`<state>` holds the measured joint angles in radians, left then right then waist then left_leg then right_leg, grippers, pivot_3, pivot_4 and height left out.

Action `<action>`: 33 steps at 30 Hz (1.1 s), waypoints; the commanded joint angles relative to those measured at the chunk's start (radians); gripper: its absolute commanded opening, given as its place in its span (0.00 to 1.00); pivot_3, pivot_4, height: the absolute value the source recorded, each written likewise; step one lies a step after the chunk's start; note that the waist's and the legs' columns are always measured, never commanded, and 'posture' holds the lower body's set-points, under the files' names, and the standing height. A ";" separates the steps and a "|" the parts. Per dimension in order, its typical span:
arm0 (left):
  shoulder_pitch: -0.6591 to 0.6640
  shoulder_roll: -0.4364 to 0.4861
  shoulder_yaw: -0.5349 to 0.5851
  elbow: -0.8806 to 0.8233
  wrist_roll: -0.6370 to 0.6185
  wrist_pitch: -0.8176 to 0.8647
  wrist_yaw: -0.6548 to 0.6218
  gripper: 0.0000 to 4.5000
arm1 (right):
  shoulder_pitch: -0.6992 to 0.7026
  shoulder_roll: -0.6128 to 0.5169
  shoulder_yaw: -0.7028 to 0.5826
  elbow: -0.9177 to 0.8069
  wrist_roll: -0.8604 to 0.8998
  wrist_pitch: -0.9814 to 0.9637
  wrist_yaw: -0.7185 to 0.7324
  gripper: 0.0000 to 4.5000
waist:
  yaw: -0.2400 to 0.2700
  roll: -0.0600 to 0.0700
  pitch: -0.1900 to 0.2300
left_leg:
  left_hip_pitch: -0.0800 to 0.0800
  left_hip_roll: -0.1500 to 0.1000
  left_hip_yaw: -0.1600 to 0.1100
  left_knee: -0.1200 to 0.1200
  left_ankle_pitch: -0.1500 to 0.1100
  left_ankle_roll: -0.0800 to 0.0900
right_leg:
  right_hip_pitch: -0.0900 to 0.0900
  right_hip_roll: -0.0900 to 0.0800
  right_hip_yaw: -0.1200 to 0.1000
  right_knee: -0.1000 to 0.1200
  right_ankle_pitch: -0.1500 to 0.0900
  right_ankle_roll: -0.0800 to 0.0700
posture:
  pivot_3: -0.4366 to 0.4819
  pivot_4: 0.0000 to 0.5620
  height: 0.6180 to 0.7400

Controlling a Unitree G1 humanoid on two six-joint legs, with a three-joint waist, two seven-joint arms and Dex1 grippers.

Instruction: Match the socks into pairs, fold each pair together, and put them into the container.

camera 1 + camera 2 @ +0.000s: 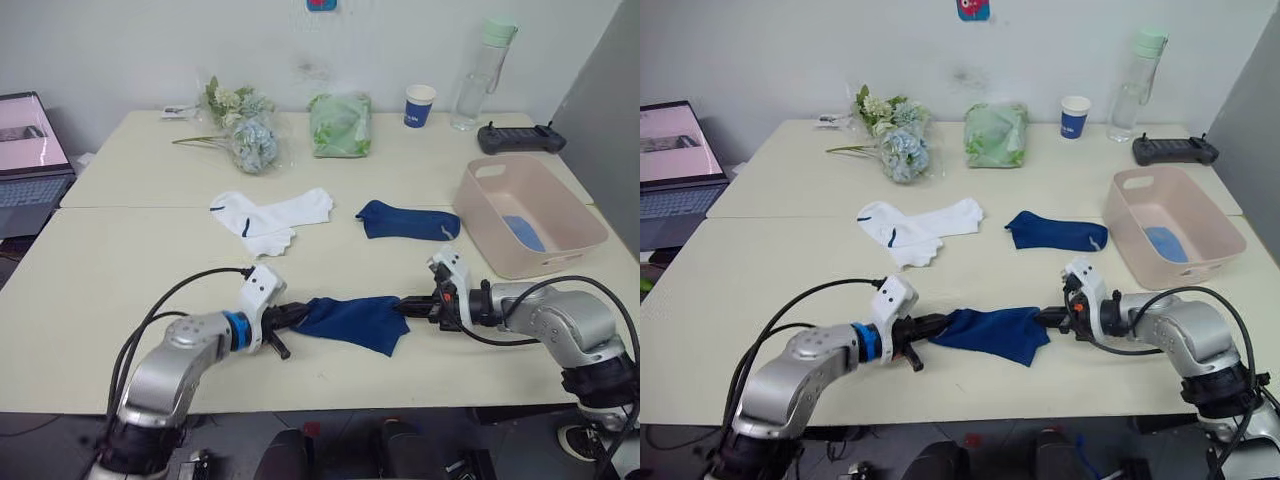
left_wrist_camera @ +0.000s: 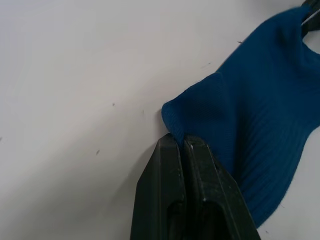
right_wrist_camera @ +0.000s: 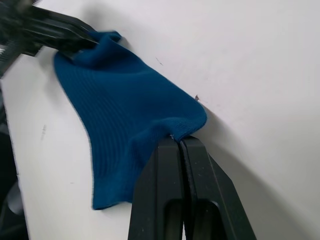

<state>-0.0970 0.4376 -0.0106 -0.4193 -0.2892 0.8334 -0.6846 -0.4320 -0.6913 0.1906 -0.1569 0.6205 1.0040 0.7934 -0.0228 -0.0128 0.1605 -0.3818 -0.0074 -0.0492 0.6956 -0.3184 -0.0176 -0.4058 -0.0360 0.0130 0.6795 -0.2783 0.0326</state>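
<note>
Bare table lies between the grippers and container; only a navy sock intervenes.

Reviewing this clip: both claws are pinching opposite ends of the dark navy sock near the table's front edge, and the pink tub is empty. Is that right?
Not quite. The left claw and the right claw do each pinch an end of the dark navy sock, but the pink tub is not empty: the left eye view shows something light blue lying inside it.
</note>
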 commanded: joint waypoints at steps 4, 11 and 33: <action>0.071 -0.132 0.071 -0.131 0.004 -0.026 0.218 0.22 | 0.007 -0.036 -0.022 0.009 -0.076 -0.104 0.054 0.29 | 0.012 0.000 0.000 | 0.000 -0.001 0.001 0.000 0.000 0.000 | 0.000 -0.001 0.000 -0.001 0.000 0.000 | 0.48 0.27 1.00; 0.066 -0.088 0.124 -0.098 -0.054 -0.066 0.188 0.72 | 0.122 -0.083 -0.108 -0.125 -0.041 -0.067 0.048 0.77 | 0.021 0.000 0.000 | 0.000 0.000 0.001 0.000 0.000 0.000 | 0.000 -0.001 0.000 -0.001 0.000 0.000 | 0.48 0.27 1.00; -0.062 0.146 -0.012 0.192 -0.051 -0.206 -0.121 0.25 | 0.327 0.005 -0.137 -0.283 -0.034 -0.023 -0.071 0.02 | 0.017 0.000 0.000 | 0.001 0.000 0.001 -0.001 0.000 0.000 | 0.001 0.001 0.000 -0.001 0.000 0.000 | 0.48 0.27 1.00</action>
<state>-0.1725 0.5691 -0.0336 -0.1815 -0.3158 0.6196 -0.8001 -0.1090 -0.6747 0.0671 -0.4261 0.5733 0.9861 0.7115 -0.0062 -0.0129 0.1604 -0.3809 -0.0075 -0.0484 0.6949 -0.3184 -0.0177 -0.4053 -0.0354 0.0135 0.6784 -0.2783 0.0326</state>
